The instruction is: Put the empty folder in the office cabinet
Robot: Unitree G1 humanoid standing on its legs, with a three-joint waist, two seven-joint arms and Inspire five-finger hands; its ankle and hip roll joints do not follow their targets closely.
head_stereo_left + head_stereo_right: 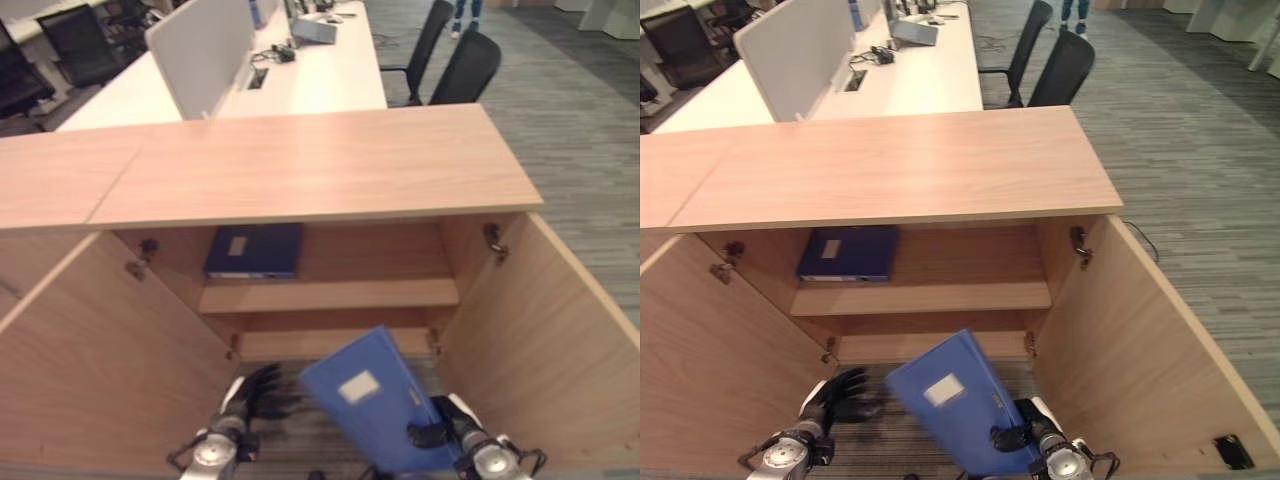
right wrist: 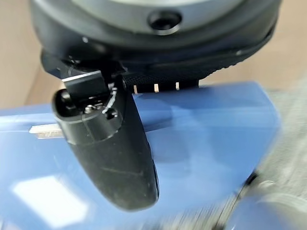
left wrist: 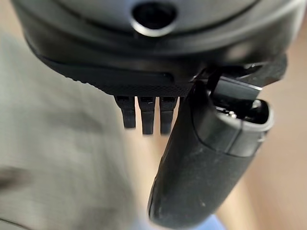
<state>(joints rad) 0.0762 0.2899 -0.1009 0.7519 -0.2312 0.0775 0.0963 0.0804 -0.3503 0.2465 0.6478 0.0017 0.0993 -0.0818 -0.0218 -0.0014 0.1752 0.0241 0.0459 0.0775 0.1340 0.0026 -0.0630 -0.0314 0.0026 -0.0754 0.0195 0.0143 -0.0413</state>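
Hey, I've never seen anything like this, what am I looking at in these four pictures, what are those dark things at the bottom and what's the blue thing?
A two-armed humanoid robot stands before an open wooden cabinet. The two wide pictures come from a stereo camera on its head, looking down. The two close-ups come from cameras on its wrists, so each is mostly its own dark hand. The dark shapes at the bottom are those hands. The right hand grips a light blue folder, tilted, in front of the cabinet; its thumb presses on the cover. The left hand is beside the folder, fingers relaxed, holding nothing. A dark blue folder already lies flat on the upper shelf. Behind are office desks and chairs.
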